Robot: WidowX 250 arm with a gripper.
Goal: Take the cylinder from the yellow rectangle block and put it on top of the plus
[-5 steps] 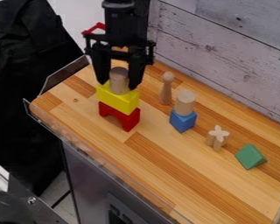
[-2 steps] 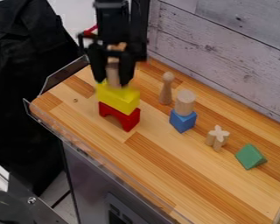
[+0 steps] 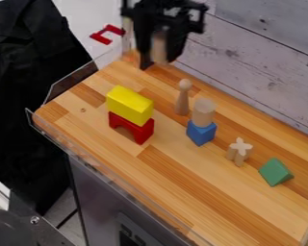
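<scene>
Pincer [image 3: 159, 60] up at twelve o'clock, and it's clamped on the wooden cylinder [image 3: 159, 48], well apart from the yellow block [image 3: 129, 104]! That one sits at eleven o'clock, on the red arch [image 3: 140, 132]. Round near four o'clock, the plus [image 3: 239, 150] stands on the tabletop [image 3: 182, 187], with the blue block [image 3: 201, 133] at its ten o'clock.

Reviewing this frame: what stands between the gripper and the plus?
In the camera view, the peg and the blue block, with a wooden cylinder on top, stand between the gripper and the plus.
</scene>
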